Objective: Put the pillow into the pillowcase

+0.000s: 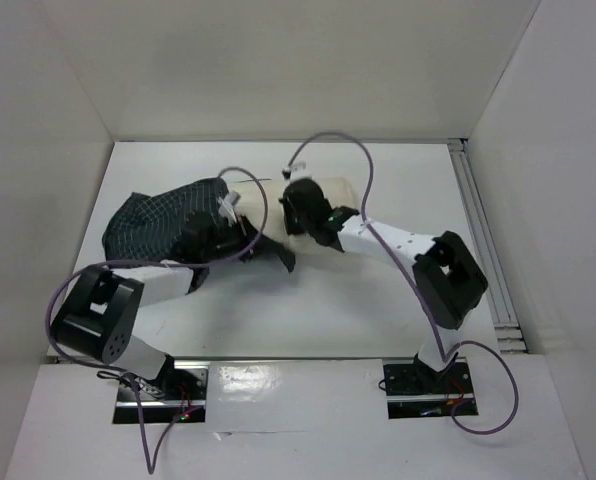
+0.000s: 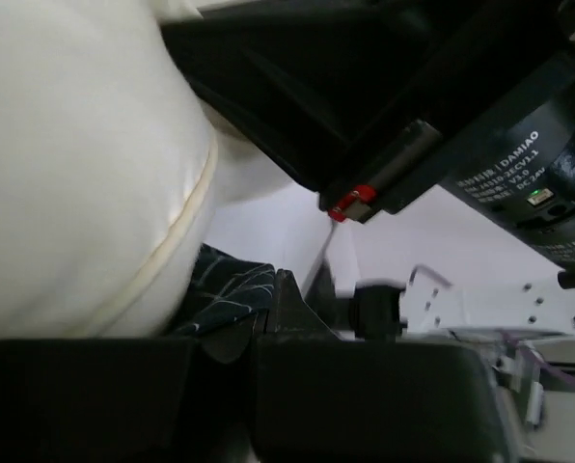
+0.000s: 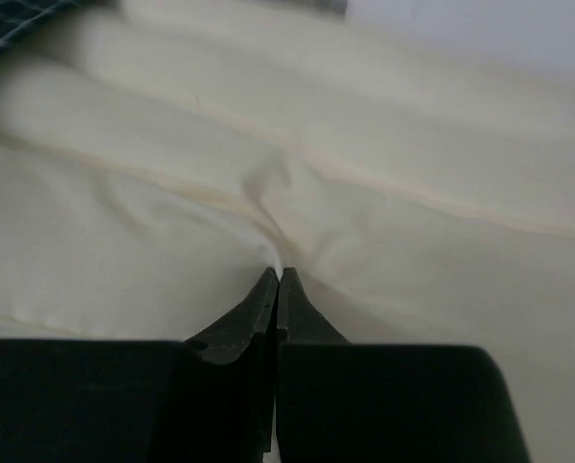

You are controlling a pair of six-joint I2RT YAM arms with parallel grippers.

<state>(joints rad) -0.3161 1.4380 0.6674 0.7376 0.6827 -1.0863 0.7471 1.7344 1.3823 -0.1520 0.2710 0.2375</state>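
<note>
Evidently mid-stuffing — pinching the pillow (image 3: 384,193) with the right gripper (image 3: 278,278), closed tight on a pucker of its cream cover, just right of the pillowcase (image 1: 156,225) and seemingly fed partway into its mouth already. Holding the pillowcase by its edge with the left gripper (image 2: 260,313), apparently clamped on a dark checked fold right against the pillow. Next, probably: push toward the pillowcase while holding its mouth lifted and spread — calls for a firm hold on that fold, and likely a fresh pinch on the cream side farther from the pillowcase.
</note>
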